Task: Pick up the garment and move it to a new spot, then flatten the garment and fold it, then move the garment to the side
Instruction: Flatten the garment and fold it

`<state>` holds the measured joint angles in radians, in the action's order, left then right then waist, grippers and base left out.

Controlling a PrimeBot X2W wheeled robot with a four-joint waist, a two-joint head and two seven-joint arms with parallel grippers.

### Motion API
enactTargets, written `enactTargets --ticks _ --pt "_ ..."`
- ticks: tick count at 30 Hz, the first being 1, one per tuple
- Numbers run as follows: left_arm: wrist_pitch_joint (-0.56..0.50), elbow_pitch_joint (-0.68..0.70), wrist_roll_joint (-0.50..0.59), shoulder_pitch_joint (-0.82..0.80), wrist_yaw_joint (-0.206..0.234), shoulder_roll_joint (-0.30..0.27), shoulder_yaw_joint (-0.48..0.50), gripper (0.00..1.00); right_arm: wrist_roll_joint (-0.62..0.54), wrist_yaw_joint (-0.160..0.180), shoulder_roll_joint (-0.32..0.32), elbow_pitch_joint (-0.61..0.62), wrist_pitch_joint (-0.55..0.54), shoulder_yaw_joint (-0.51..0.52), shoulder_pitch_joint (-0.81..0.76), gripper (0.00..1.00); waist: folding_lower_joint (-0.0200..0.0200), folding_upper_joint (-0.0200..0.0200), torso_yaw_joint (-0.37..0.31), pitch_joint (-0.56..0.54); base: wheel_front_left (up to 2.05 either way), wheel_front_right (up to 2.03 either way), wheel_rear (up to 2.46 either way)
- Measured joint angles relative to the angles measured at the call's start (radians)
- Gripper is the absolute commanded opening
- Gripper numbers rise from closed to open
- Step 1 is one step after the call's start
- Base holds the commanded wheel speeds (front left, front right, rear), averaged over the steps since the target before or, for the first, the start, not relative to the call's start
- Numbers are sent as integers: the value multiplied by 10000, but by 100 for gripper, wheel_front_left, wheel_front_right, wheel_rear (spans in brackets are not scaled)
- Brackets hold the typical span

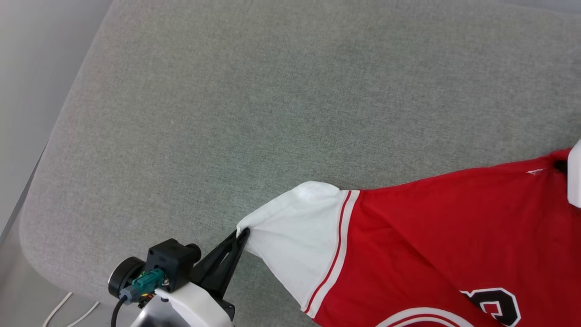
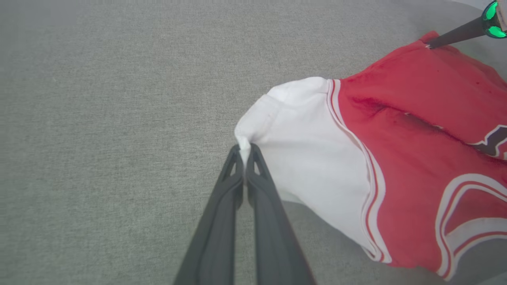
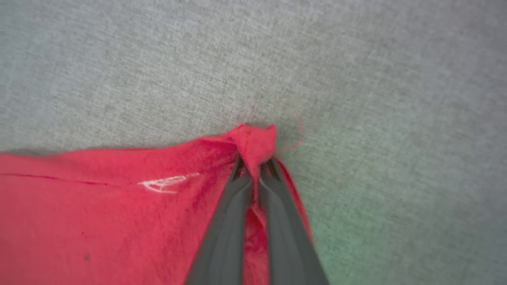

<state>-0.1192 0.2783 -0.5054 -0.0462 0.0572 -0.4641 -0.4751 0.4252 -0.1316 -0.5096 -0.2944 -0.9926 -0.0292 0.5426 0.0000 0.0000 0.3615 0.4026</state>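
Note:
The garment (image 1: 431,227) is a red jersey with a white sleeve and red-white trim, spread over the lower right of the grey cushion. My left gripper (image 1: 243,234) is shut on the tip of the white sleeve (image 2: 301,146), pinched between the two dark fingers (image 2: 245,152). My right gripper (image 3: 255,164) is shut on a red corner of the garment (image 3: 119,209), which bunches above the fingertips. In the left wrist view the right gripper's dark finger (image 2: 455,35) touches the far red corner. Part of the black-and-white print (image 1: 494,304) shows at the bottom edge.
The grey fabric cushion (image 1: 227,91) stretches wide to the left and behind the garment. Its rounded edge drops off at the left, where pale floor (image 1: 18,91) and white cables (image 1: 68,311) show. A white part of the right arm (image 1: 574,177) sits at the right edge.

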Motion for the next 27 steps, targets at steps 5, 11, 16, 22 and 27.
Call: enactTargets --ticks 5,11,16,22,27 --pt "-10 23 0 3 130 -180 151 0 405 8 234 -334 564 -35 -87 0 2 0 -250 -490 0 0 0" --pt "-52 353 -33 14 330 -491 570 0 936 8 119 -148 1231 -594 -113 0 1 0 -758 -1315 0 0 0" --pt "56 648 -96 29 575 -819 1158 0 1544 6 -73 640 1432 -1043 94 0 1 0 -1405 -1956 0 0 0" --pt "278 1244 -63 -187 855 -1281 2075 0 2088 8 -359 1952 1522 -997 126 0 1 0 -2245 -2649 0 0 0" --pt "441 1797 25 -854 1020 -1618 2826 0 2362 8 -359 3131 1534 -570 81 0 0 0 -2900 -3056 0 0 0"
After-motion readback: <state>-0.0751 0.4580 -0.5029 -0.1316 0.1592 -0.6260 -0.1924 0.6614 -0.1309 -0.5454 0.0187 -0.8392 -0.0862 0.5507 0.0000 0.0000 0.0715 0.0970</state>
